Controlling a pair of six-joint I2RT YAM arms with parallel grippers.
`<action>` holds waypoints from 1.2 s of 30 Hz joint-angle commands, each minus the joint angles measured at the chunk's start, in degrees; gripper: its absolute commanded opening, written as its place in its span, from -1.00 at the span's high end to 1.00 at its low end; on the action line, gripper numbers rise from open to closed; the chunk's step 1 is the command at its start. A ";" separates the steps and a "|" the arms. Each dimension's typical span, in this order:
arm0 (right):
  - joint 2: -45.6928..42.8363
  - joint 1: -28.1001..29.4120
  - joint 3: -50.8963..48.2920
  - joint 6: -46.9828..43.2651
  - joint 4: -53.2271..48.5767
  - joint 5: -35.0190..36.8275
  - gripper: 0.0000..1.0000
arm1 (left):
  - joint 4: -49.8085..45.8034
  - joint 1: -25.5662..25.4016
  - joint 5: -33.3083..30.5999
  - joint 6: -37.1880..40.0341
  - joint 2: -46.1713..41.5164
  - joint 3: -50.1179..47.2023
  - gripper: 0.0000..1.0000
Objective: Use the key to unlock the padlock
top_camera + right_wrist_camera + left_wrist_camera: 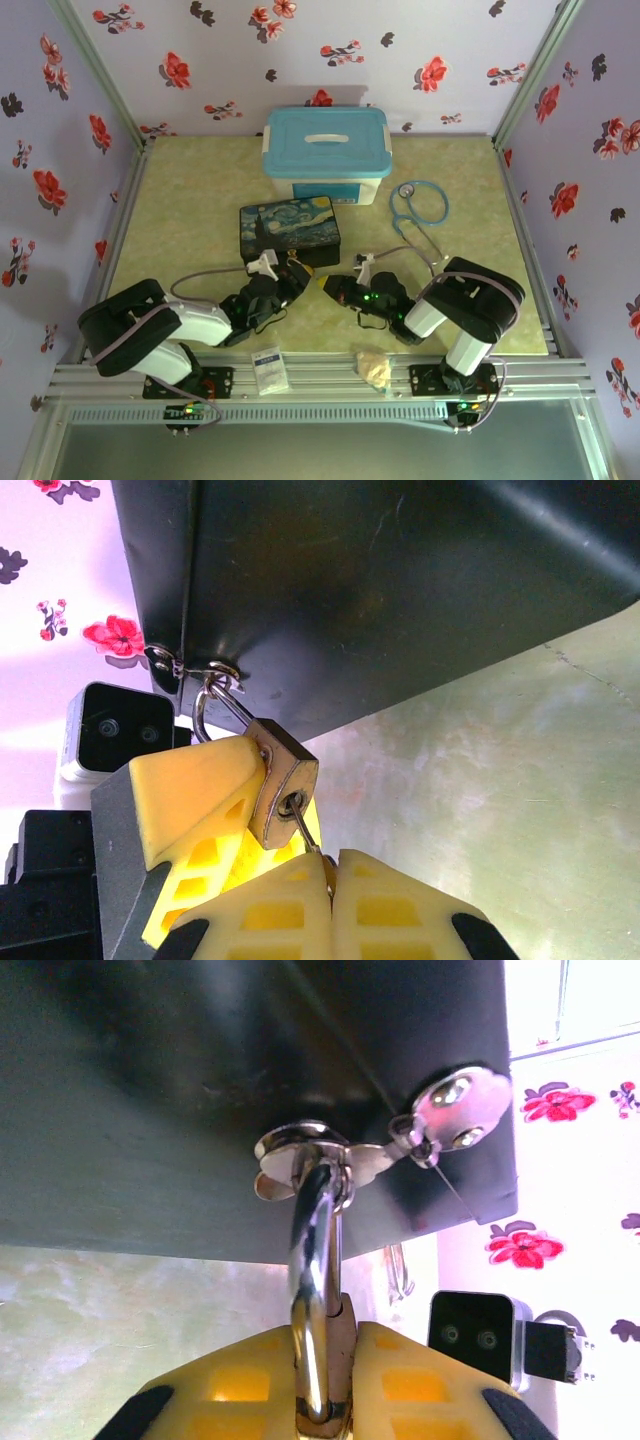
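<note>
Left gripper (325, 1340) jaws pinch the padlock (281, 780); right gripper (331, 868) jaws pinch the key (307, 830), pointing up-left into its keyhole (291, 802).

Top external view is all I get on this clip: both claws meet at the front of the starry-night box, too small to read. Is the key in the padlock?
Observer: Yes. The right wrist view shows the key seated in the bottom keyhole of the padlock, with the right claw shut on it.
Operator: What steadies the lock?
Observer: The left claw grips the padlock, yellow fingers on either side.
Operator: Shackle free yet?
Observer: The shackle runs through the clasp ring of the box; whether it has released, I cannot tell.
</note>
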 commanded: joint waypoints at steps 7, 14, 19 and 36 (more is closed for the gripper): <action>-1.91 -0.72 4.28 -1.82 3.80 -3.76 1.00 | 12.54 -1.41 6.10 -2.73 3.23 0.50 1.00; -2.46 -6.13 2.63 0.16 3.71 -12.36 1.00 | 11.97 -1.59 6.62 -2.65 3.51 0.05 1.00; 1.94 -7.14 4.87 3.12 3.71 -17.83 1.00 | 11.28 -1.59 7.62 -2.02 3.85 0.66 1.00; 3.14 -5.78 8.66 7.93 3.73 -15.01 1.00 | 10.04 -2.38 8.94 -1.37 5.65 0.40 1.00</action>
